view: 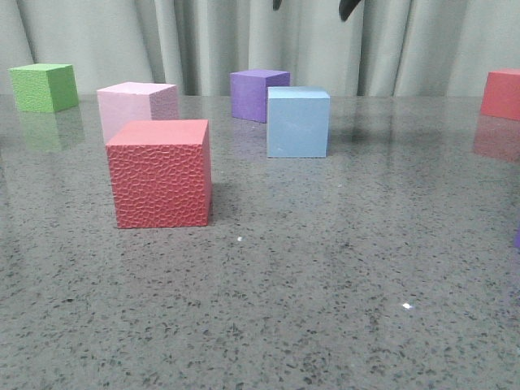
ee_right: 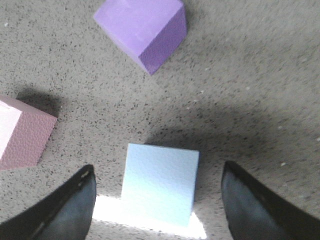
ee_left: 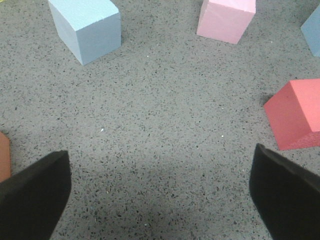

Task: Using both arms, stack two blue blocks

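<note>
One blue block [view: 298, 122] stands in mid-table, in front of the purple cube [view: 258, 93]. In the right wrist view that blue block [ee_right: 160, 182] lies between the spread fingers of my right gripper [ee_right: 157, 200], which is open and hangs above it without touching. Two black fingertips [view: 349, 8] show at the top edge of the front view, over this block. In the left wrist view a second blue block [ee_left: 87, 27] sits well ahead of my left gripper [ee_left: 160, 195], which is open over bare table. Another blue corner [ee_left: 312, 30] shows at that view's edge.
A textured red cube [view: 161, 172] stands nearest the front, with a pale pink cube [view: 136, 106] behind it. A green cube [view: 45, 87] is at the far left and another red cube [view: 502, 93] at the far right. A curtain closes the back.
</note>
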Tool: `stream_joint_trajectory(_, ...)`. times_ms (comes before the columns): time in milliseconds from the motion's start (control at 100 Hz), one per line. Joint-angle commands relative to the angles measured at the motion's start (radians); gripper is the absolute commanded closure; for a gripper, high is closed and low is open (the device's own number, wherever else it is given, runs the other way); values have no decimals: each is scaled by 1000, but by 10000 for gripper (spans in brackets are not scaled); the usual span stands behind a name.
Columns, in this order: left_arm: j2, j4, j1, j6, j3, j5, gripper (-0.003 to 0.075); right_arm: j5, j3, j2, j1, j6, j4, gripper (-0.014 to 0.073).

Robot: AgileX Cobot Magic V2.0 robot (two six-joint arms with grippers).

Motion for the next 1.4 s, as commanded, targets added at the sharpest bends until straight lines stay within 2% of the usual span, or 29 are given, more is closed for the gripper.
stream_joint_trajectory(0,6,-12,2,-1,-34,-60,29,-33,-34,-84,-5,-59,-40,64)
stream_joint_trajectory(240,6,-12,2,-1,-34,-60,29,-23,-28,-154,-26,-143,-60,64)
stream_joint_trajectory(430,6,-12,2,-1,-34,-60,29,-21,54,-238,-72,-192,-66,64)
stream_joint_trajectory(620,6,-12,2,-1,-34,-60,29,-69,246,-382,-140,-201,-89,64)
stream_joint_trajectory(1020,6,-12,2,-1,-34,-60,29,-225,775,-804,-250,-201,-114,64)
stream_joint_trajectory(1230,6,-12,2,-1,-34,-60,29,-243,968,-975,-273,-201,-170,64)
stream_joint_trajectory(1390,6,-12,2,-1,-34,-67,29,-253,1052,-1060,-273,-201,-184,64)
